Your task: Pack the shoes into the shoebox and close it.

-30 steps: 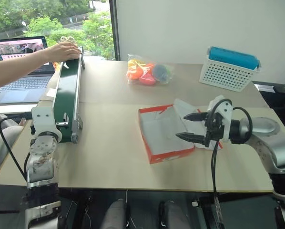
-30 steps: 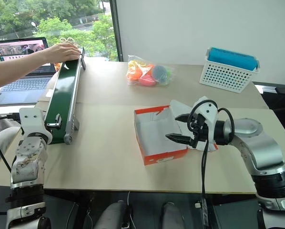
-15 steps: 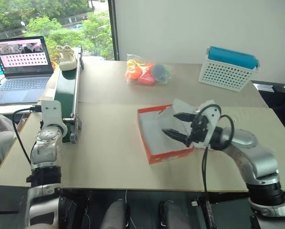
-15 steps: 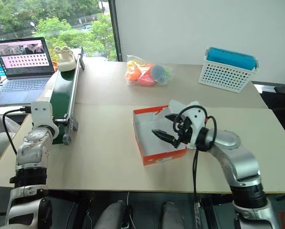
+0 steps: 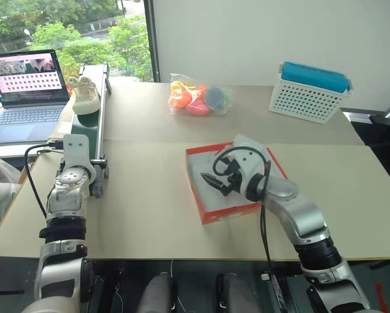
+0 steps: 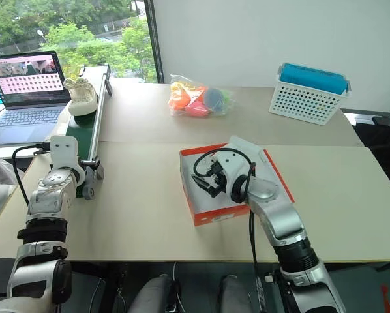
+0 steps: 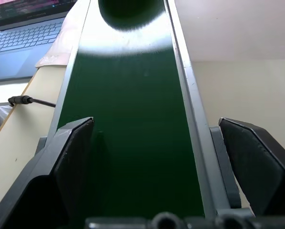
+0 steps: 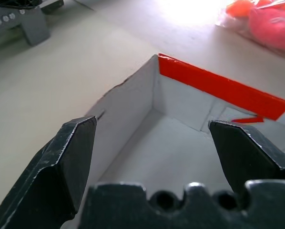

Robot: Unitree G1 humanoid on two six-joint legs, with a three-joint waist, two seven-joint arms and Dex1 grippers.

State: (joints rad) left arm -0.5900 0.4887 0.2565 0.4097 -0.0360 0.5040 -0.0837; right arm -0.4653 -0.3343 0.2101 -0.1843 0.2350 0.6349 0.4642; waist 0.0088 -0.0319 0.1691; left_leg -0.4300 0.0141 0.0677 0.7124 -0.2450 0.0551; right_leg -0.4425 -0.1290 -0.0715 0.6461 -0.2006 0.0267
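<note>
While the shoebox (image 5: 229, 184) sits open near the middle of the table (image 5: 149, 202), its white-lined interior holds no shoe. The right gripper (image 5: 216, 180) hangs over the box's interior with its fingers (image 8: 73, 157) spread wide and nothing between them; the right wrist view shows the box's red rim and white inner wall between the two fingers. One shoe (image 5: 84, 93) rests on the green belt of the conveyor (image 5: 90, 124) at its far end, next to the laptop (image 5: 25, 88). The left gripper (image 7: 166, 157) is at the conveyor's near end, jaws fully apart and straddling the belt, holding nothing. A bag of toys (image 5: 196, 98) and a white basket (image 5: 307, 98) stand at the table's far side, well apart from the box.
</note>
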